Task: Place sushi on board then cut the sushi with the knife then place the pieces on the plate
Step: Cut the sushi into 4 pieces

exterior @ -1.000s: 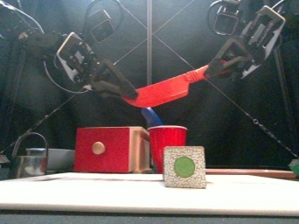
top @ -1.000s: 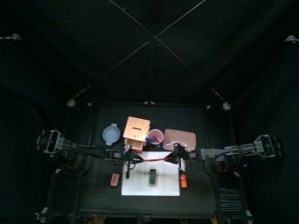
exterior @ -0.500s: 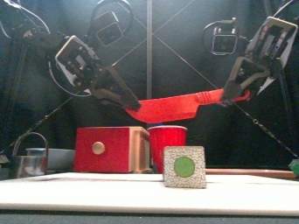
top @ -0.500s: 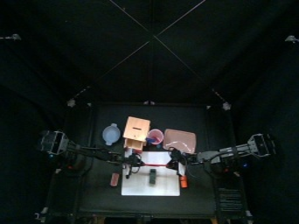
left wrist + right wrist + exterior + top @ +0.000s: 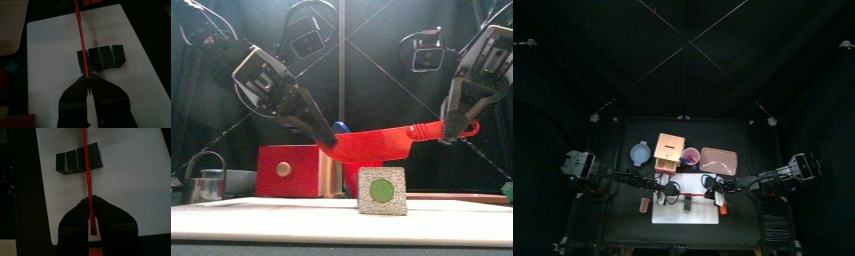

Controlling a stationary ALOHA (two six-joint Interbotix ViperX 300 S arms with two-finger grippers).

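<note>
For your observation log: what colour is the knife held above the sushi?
Red; the knife shows best in the front view.

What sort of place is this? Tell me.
Probably a robot test booth: black curtain, left end effector and right end effector gripping a red toy knife over a sushi roll on a white cutting board.

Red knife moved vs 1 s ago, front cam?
Yes, downward. The red knife was well above the wooden box; now its blade is level with the box's top, just over the sushi roll.
</note>
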